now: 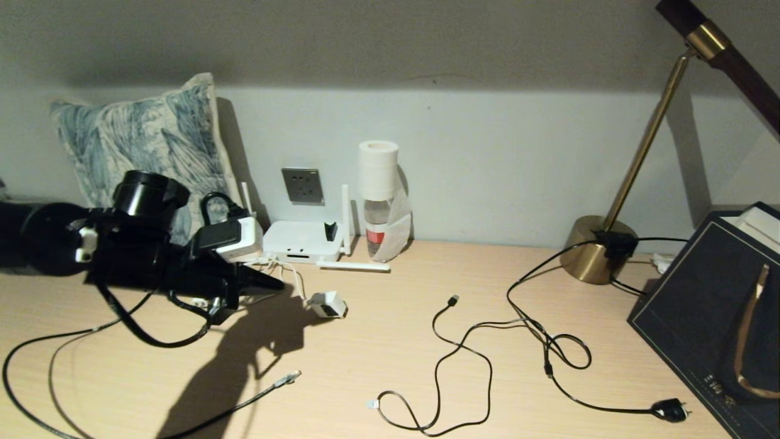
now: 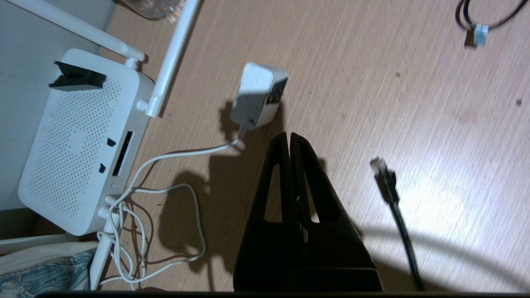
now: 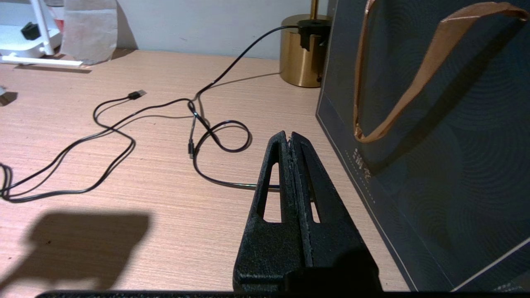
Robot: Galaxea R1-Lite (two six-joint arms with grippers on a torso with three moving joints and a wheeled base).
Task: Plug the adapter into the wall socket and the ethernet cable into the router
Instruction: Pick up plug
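The left gripper (image 2: 289, 136) hangs over the table's (image 1: 390, 341) back left part, fingers pressed together and empty, tips just short of the adapter (image 2: 260, 98) lying before the router (image 2: 83, 140) at the back edge. The ethernet cable (image 2: 393, 198) ends nearby toward the front edge. The wall socket (image 1: 303, 185) sits above the router. The right gripper (image 3: 288, 136), fingers shut and empty, is beside a dark bag (image 3: 434, 136) near the right edge.

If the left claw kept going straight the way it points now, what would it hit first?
Probably the adapter: the shut left claw points at it on the table, just short of it. Depth is unclear, so it might meet the tabletop first.
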